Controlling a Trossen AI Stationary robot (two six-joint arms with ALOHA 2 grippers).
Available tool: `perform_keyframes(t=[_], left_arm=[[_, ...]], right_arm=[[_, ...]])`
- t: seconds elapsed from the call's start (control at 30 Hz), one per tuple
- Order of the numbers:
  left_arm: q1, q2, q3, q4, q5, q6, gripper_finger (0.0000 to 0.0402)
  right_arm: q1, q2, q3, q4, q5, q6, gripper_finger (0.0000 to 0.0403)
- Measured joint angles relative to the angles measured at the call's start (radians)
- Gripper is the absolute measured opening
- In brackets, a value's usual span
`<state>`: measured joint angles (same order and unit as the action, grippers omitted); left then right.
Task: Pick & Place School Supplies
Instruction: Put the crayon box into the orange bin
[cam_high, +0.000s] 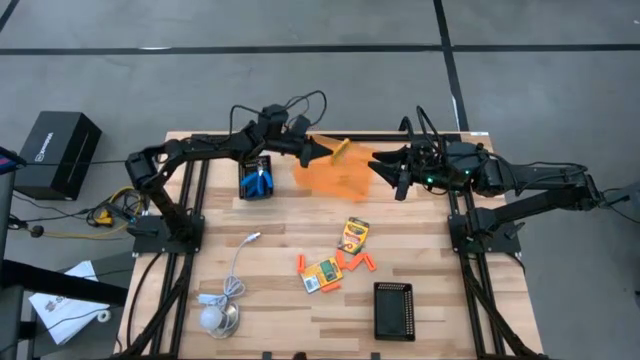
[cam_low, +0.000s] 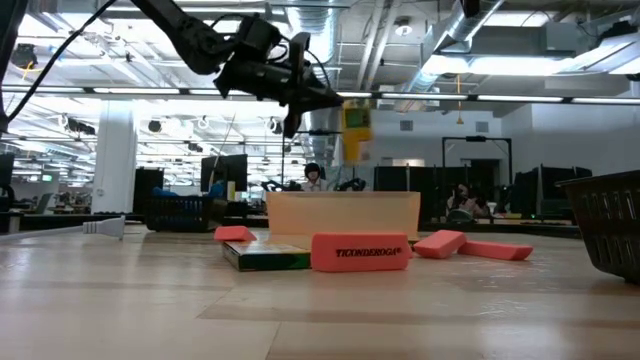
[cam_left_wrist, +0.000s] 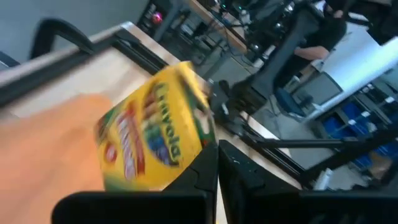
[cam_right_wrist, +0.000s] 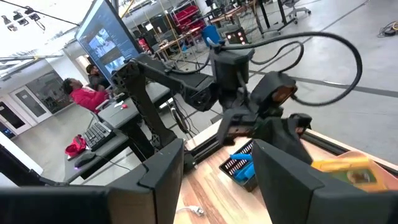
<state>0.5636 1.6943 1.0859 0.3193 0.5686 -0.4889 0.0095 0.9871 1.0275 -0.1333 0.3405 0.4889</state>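
The wooden table (cam_high: 290, 310) carries two dark arms, one coming in from each side, and both reach toward the far middle. An orange translucent sheet or bag (cam_high: 335, 172) lies at the far centre, its outline too blurred to make out. Two black trays show: one at the near right (cam_high: 393, 310) and one at the far left (cam_high: 256, 178) holding the blue-handled pliers (cam_high: 258, 183), which are partly hidden by the tray wall. Three crayon boxes can be counted: one lifted above the orange sheet (cam_high: 341, 150), one lying flat mid-table (cam_high: 354, 234), and one nearer the front (cam_high: 322, 276). Around that last box lie several short orange sticks (cam_high: 358, 264); about five show from above, though they overlap and the exact count is uncertain. A white cable with a round puck (cam_high: 222, 316) lies at the near left. The left gripper (cam_high: 330, 152) is clenched on the lifted crayon box, which juts from its fingertips, tilted, above the far part of the table. The right gripper (cam_high: 385, 160) hovers just beside it across the orange sheet, jaws released and holding nothing. From table height the flat boxes are partly masked by the sticks in front of them.
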Motion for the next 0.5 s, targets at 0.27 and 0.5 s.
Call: perform_keyframes(t=[0.27, 0.5], left_arm=[[0.030, 0.095, 0.000, -0.004, 0.024, 0.011, 0.0000], [0.010, 0.181, -0.001, -0.005, 0.031, 0.014, 0.0003]], right_arm=[[-0.008, 0.000, 0.000, 0.012, 0.000, 0.000, 0.0180], [-0.008, 0.000, 0.000, 0.011, 0.000, 0.000, 0.0183]])
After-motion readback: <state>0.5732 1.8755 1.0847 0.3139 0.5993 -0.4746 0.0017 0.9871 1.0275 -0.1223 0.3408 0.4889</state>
